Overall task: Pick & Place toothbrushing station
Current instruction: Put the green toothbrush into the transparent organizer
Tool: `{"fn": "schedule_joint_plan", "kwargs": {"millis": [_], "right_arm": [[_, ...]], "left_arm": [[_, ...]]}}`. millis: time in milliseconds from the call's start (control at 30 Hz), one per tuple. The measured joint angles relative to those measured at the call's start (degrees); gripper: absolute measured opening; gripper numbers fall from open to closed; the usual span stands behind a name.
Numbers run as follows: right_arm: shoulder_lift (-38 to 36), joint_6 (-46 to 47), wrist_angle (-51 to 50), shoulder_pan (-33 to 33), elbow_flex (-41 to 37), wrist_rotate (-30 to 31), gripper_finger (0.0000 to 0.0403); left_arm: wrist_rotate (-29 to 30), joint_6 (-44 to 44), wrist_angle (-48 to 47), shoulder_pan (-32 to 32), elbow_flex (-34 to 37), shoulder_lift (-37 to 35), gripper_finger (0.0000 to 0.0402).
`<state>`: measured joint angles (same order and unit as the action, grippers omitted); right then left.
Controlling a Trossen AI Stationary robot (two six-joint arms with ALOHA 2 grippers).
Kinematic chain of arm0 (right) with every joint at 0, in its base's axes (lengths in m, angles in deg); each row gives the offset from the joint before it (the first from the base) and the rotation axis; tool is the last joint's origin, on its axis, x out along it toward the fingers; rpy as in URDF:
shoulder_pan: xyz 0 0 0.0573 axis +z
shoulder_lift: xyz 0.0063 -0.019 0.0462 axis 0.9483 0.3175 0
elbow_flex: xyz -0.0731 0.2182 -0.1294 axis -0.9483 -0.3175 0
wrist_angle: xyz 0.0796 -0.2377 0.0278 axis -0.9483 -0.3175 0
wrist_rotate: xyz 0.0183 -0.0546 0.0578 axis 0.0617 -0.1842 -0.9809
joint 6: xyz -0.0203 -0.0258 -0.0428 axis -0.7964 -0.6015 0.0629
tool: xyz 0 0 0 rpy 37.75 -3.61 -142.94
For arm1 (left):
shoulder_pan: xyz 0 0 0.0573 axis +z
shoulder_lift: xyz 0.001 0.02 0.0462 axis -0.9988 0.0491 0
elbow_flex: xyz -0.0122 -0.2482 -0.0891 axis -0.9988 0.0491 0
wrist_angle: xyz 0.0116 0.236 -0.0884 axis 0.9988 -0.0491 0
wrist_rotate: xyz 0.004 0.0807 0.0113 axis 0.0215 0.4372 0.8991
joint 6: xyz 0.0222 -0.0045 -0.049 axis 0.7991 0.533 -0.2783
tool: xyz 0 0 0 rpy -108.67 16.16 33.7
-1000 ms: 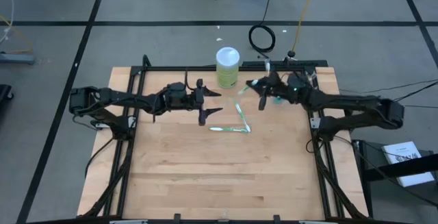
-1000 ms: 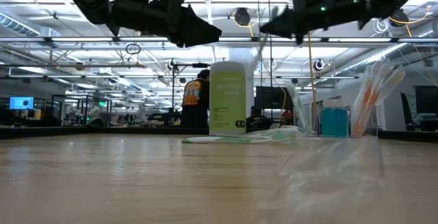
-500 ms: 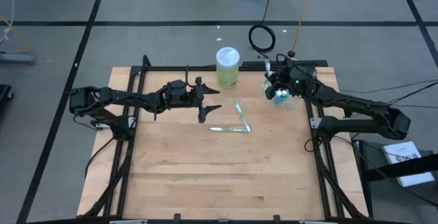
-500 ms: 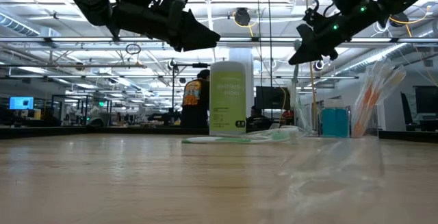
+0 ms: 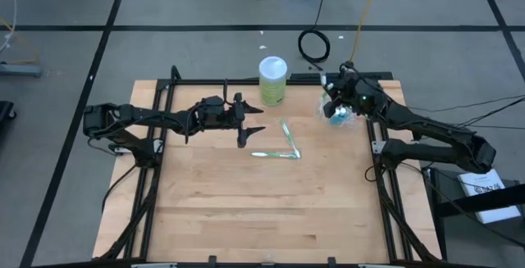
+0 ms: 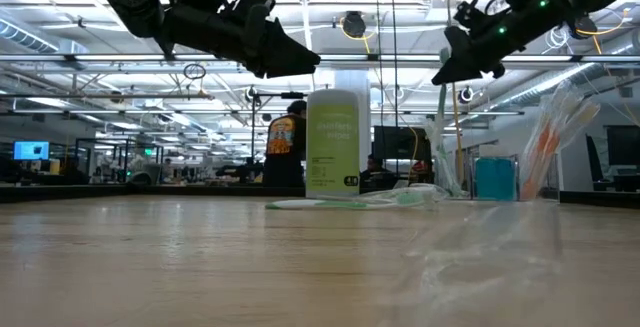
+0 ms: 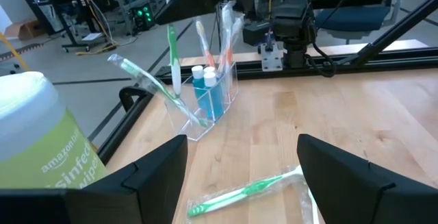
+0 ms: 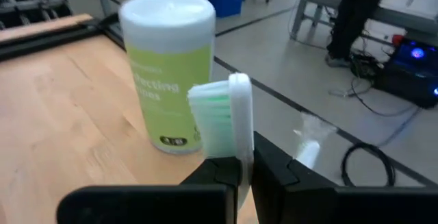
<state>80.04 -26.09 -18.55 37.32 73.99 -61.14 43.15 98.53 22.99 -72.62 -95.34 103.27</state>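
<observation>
Clear cup [image 7: 212,97] held brushes and teal tubes [image 7: 207,87], right claw [image 8: 241,169] clamped a green brush [image 8: 222,125] above it, left claw [image 7: 239,176] wide, high view showed two brushes [image 5: 283,143] on desk [image 5: 246,211]

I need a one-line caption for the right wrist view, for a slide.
Right gripper shut on a toothbrush, bristle head up, near the lime wipes canister.

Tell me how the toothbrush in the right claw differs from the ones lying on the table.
The right gripper is shut on a green-white toothbrush, lifted above the clear cup. The two wrapped toothbrushes lie flat on the table, untouched, forming a corner. All have green-and-white colouring.
</observation>
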Motion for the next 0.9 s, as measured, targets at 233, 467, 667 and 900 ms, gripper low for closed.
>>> {"fn": "schedule_joint_plan", "kwargs": {"millis": [233,467,667,900], "right_arm": [[2.8,2.3,-2.1,-0.6,-0.1,0.5,0.0009],[9.9,4.5,-0.8,-0.6,-0.1,-1.4,0.0009],[15.7,5.6,3.0,-0.6,-0.1,-2.6,0.0010],[19.2,5.8,7.4,-1.7,-0.1,-2.4,0.0010]], "left_arm": [[0.0,0.2,0.0,0.0,0.0,0.0,0.0285],[0.0,-0.1,0.0,0.0,0.0,0.0,0.0285],[0.0,-0.1,-0.3,0.0,0.0,0.0,0.0285],[0.0,-0.1,-0.4,0.0,0.0,0.0,0.0285]]}}
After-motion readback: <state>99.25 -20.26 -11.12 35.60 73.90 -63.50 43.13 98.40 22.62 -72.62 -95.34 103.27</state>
